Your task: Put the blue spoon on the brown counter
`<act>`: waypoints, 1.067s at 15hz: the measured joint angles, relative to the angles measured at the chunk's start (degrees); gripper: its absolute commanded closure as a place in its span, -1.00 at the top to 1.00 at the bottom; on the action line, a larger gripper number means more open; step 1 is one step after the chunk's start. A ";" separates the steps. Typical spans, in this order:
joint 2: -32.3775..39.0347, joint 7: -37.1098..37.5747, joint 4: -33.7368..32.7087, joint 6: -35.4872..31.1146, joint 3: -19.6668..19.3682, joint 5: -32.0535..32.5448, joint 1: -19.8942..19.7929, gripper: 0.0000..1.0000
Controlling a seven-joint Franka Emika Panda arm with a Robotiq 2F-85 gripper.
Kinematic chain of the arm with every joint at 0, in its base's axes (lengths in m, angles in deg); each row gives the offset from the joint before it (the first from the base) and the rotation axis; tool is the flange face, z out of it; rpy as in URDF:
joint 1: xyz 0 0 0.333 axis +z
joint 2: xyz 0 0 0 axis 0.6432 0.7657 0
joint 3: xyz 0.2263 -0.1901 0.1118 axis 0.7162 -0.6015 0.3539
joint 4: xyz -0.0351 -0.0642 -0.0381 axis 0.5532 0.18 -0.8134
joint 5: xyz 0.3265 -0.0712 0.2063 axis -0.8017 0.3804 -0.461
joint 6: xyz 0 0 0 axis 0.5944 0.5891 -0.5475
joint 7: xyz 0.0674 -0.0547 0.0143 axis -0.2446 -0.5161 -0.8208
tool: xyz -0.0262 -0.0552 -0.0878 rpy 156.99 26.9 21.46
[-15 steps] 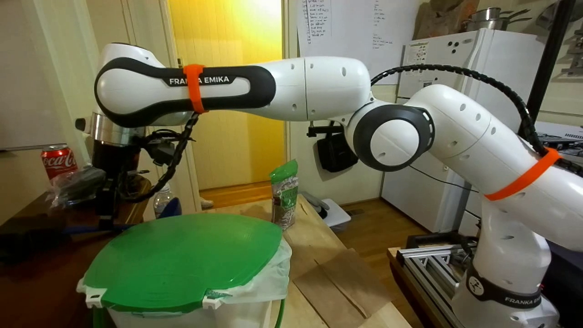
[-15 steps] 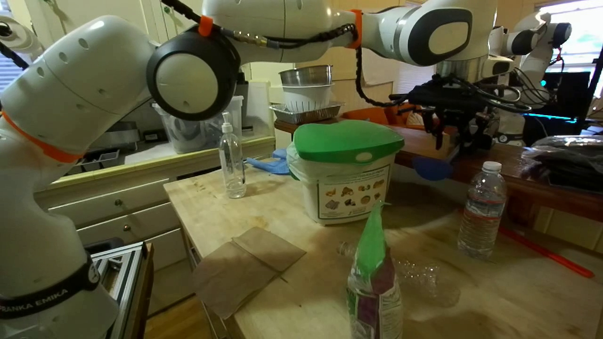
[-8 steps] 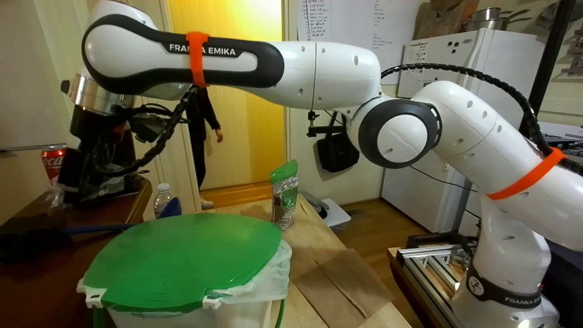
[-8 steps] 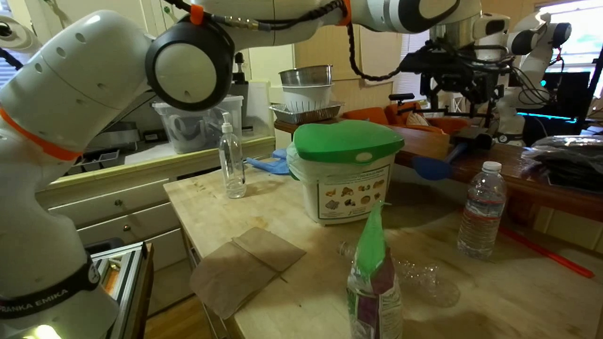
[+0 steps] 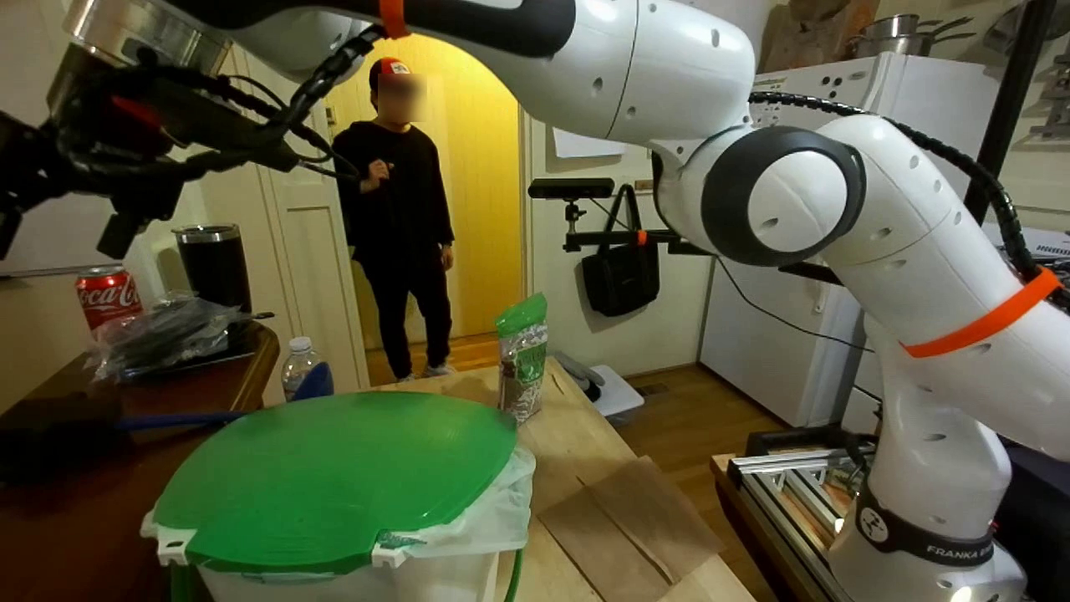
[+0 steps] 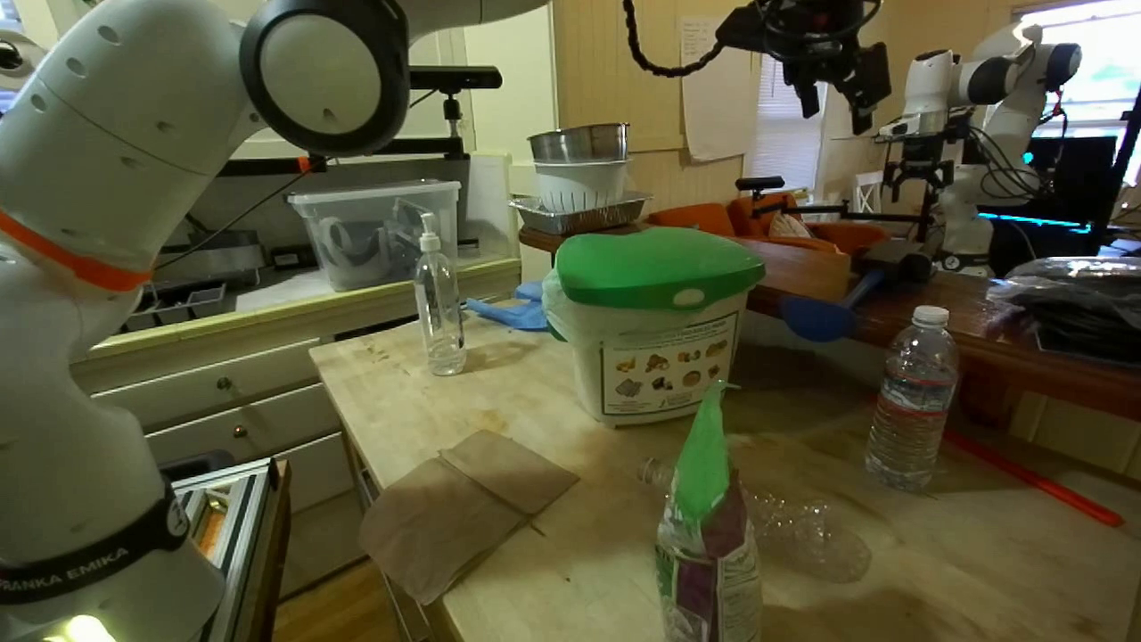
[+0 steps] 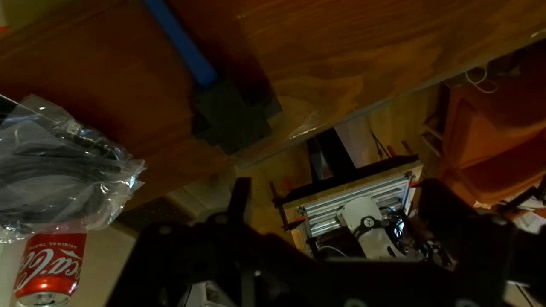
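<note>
The blue spoon lies on the brown counter. In an exterior view its blue handle (image 5: 180, 420) rests on the dark wood and its head sticks out past the edge. In an exterior view its blue head (image 6: 816, 318) hangs over the counter's front edge. The wrist view shows the blue handle (image 7: 183, 42) ending at a dark block. The brown counter (image 5: 92, 527) also shows in the wrist view (image 7: 320, 55). My gripper (image 6: 836, 111) is open and empty, high above the counter and apart from the spoon. Its spread fingers also show in the wrist view (image 7: 337, 189).
A green-lidded bin (image 5: 334, 477) stands beside the counter. A plastic bag (image 5: 167, 334), a red can (image 5: 109, 297) and a black tumbler (image 5: 213, 267) are at the counter's far end. A water bottle (image 6: 911, 401) stands near its edge. A person (image 5: 393, 209) stands by the door.
A second ago my gripper was down at the spoon's handle. It has risen and tilted away, with its fingers open. The spoon stays on the counter. A person has come into view.
</note>
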 measured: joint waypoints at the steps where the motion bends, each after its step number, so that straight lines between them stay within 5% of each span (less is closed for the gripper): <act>1: -0.94 1.03 1.09 -0.87 -0.08 0.15 0.53 1.00; 6: -7.05 4.06 10.48 1.15 -0.33 1.23 3.68 1.00; 14: -24.89 7.68 27.98 26.93 -0.95 1.65 4.16 1.00; 16: -26.84 7.72 28.59 27.70 -1.01 1.65 4.07 1.00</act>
